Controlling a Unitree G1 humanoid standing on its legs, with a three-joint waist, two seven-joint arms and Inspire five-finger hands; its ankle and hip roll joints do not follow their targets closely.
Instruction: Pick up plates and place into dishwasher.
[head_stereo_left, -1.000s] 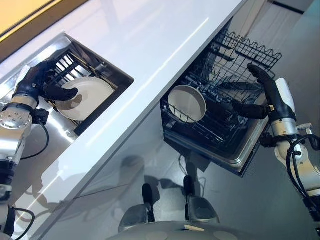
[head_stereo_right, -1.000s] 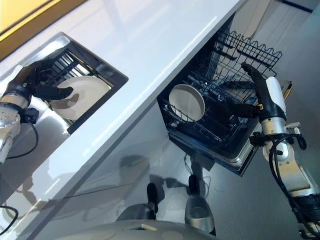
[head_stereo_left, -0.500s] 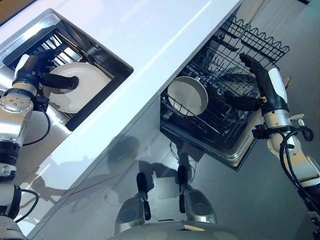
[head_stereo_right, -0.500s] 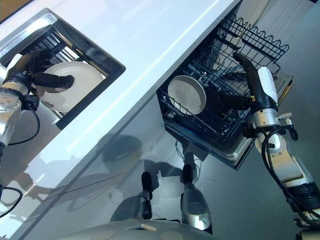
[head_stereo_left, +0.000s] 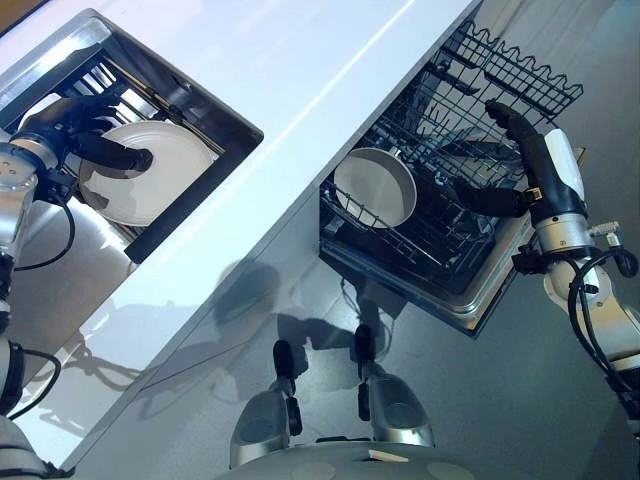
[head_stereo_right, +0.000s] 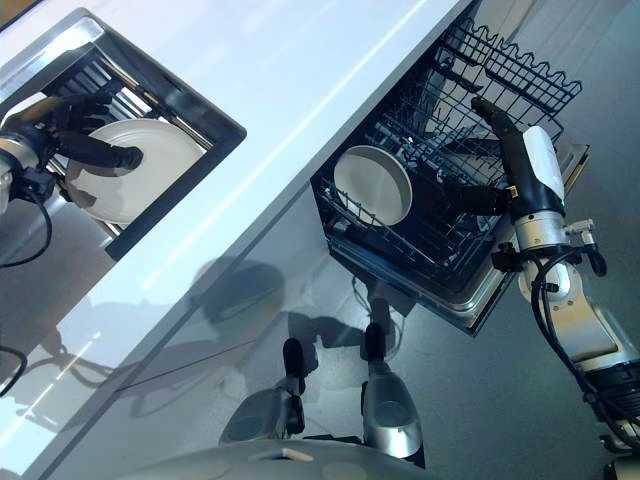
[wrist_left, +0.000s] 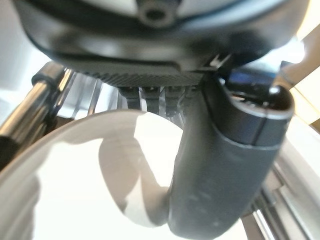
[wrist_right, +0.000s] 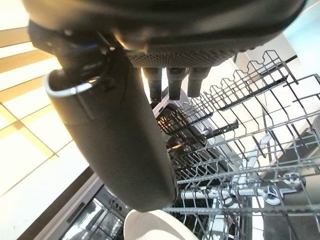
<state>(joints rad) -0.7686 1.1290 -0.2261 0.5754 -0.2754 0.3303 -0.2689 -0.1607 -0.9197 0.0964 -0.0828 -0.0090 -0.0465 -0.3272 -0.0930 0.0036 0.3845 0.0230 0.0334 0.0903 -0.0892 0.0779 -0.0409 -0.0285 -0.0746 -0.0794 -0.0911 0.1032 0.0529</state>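
While its thumb lies across the face of the white plate (head_stereo_left: 150, 180), the left hand (head_stereo_left: 75, 140) reaches into the sink (head_stereo_left: 205, 105) at about ten o'clock in the left eye view. In the left wrist view the thumb (wrist_left: 220, 165) rests on the plate's upper surface and the fingers (wrist_left: 150, 97) run down behind its far rim, so the hand is open around the plate's edge. The plate sits tilted against the dark ribbed rack (head_stereo_left: 105, 75) in the sink, just past the hand toward four o'clock. The white countertop (head_stereo_left: 300, 80) runs outward from the sink toward three o'clock.

At about three o'clock in the same view the right hand (head_stereo_left: 520, 160) hangs over the dishwasher rack (head_stereo_left: 450, 160), its fingers stretched out and relaxed and its thumb (head_stereo_left: 490, 200) pointing toward nine o'clock; it holds nothing. The right wrist view shows the fingers (wrist_right: 170, 80) straight above the wire tines, apart from them. A white bowl (head_stereo_left: 375, 187) stands on edge in the rack, toward nine o'clock of this hand and well apart from it. Below the rack, toward six o'clock, lies the open dishwasher door (head_stereo_left: 480, 300), and beyond it the grey floor (head_stereo_left: 520, 420).
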